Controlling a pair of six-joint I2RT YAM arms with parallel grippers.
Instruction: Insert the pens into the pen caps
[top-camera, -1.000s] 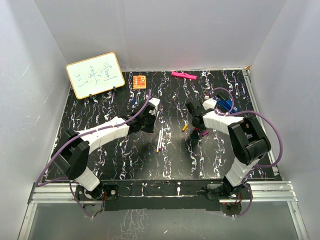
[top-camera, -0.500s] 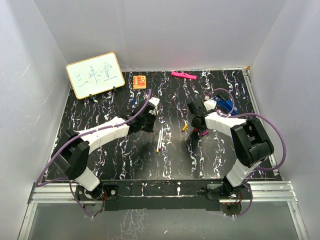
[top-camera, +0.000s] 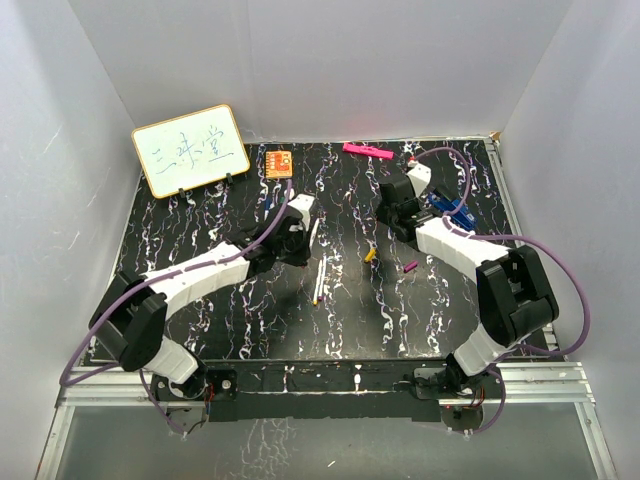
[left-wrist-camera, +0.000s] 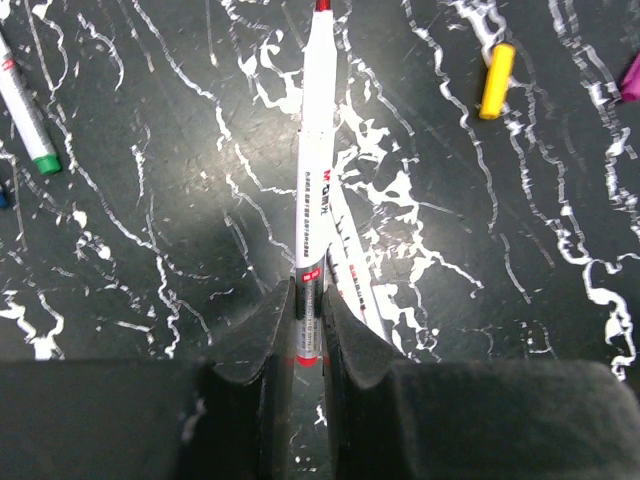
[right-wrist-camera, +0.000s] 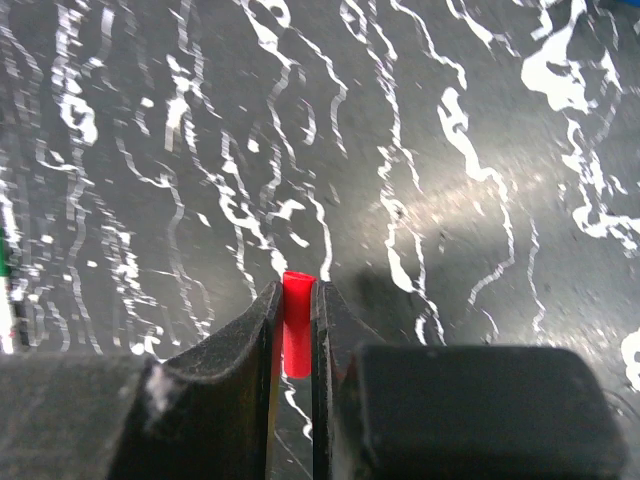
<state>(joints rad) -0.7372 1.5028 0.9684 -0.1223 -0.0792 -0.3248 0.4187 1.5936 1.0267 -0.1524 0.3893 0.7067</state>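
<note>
Left gripper (left-wrist-camera: 308, 292): closed to a narrow gap on the rear end of the red pen (left-wrist-camera: 318, 150); the pen's tip points away from the wrist.
Second pen (left-wrist-camera: 352, 275): lies on the table (top-camera: 200, 340) under the held pen's line; whether the two touch cannot be told.
Green pen (left-wrist-camera: 28, 110): loose at the far left of the left wrist view, well apart.
Yellow cap (top-camera: 371, 254): loose on the table between the arms.
Purple cap (top-camera: 409, 267): loose, near the yellow cap but not touching it.
Right gripper (right-wrist-camera: 295, 287): pinched on the red cap (right-wrist-camera: 296, 315), only a small bit of it showing past the fingers; which end is open is unclear.
Step in hand: judged as pairing; pen and matching cap are each gripped, not yet joined.
Next move: calls for tip and cap mouth on one line, then a straight push along the pen. The mouth is small, so tolerance is slight.
Edges: walls (top-camera: 60, 150) close three sides; the blue clip (top-camera: 455, 212) sits just beside the right arm.
Open room: mid-table between the arms, though littered; joining above the surface looks clearest.
</note>
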